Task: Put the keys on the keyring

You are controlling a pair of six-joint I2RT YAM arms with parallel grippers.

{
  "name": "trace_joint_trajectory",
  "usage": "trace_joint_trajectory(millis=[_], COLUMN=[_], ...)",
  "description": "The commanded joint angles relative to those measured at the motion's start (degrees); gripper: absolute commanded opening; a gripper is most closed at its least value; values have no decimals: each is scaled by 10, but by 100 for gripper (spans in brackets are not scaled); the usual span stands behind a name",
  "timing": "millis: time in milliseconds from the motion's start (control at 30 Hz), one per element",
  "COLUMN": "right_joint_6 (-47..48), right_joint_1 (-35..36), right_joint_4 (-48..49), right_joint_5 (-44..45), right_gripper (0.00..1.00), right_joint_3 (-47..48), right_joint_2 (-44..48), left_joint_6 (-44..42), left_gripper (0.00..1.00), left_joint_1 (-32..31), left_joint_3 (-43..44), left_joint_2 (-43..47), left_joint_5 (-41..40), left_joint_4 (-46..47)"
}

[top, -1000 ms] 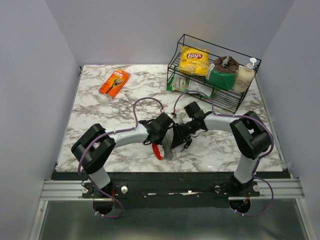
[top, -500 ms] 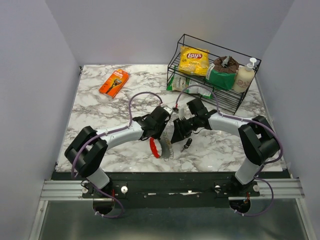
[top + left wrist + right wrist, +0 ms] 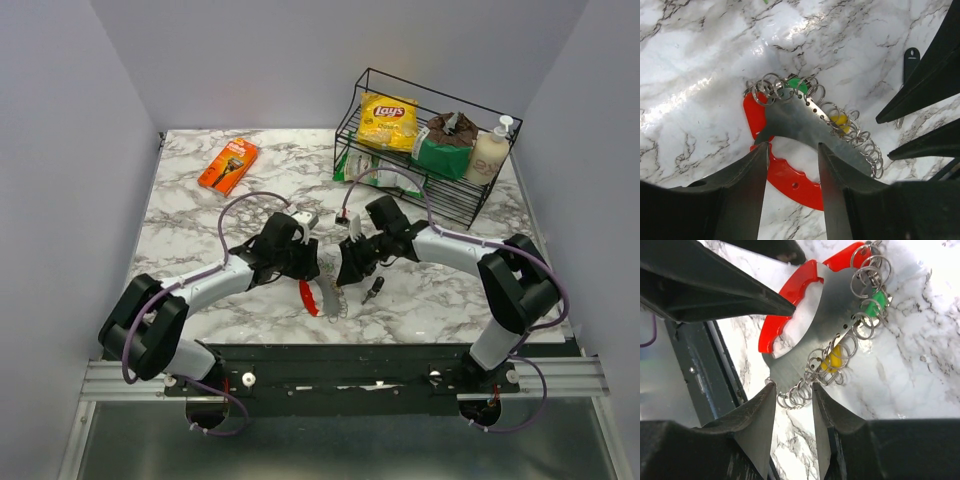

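Marble-veined and glossy, the desk [image 3: 200, 215] carries the work close to the middle of its near edge, where the left arm [image 3: 215, 280] and right arm [image 3: 450, 245] converge. The left end effector [image 3: 792, 146] is released, its fingers spread either side of the keyring [image 3: 795, 120]. The right end effector [image 3: 793, 386] hangs over the ring's other end with nothing in its open gap, and the small split rings [image 3: 795, 395] lie below it. To do this step well, I judge one end effector should pin the grey plate steady while the other brings a key by its head, leaving the hole free. The keyring lies flat, its long axis running roughly from the far edge toward the near edge, with the red curve toward the left edge. A green key [image 3: 796, 84] and a yellow key [image 3: 840, 120] show beneath the rings. A black key [image 3: 910, 60] lies apart, toward the right edge.
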State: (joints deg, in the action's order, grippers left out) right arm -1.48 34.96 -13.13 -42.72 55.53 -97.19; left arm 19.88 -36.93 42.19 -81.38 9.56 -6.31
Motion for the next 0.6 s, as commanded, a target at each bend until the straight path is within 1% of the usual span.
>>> trace_joint_trajectory(millis=[0, 133, 567], right_joint_6=[33, 45, 60], right_joint_1=[20, 28, 37], right_joint_4=[-20, -37, -38], right_joint_5=[62, 84, 64], right_gripper=[43, 43, 46], right_joint_3=[30, 33, 25], right_joint_2=[-12, -19, -48], left_joint_6=[44, 51, 68], left_gripper=[56, 57, 58], left_joint_1=[49, 67, 74], left_joint_3=[-33, -48, -63], left_joint_2=[38, 48, 40], left_joint_5=[107, 129, 157], left_joint_4=[84, 101, 132])
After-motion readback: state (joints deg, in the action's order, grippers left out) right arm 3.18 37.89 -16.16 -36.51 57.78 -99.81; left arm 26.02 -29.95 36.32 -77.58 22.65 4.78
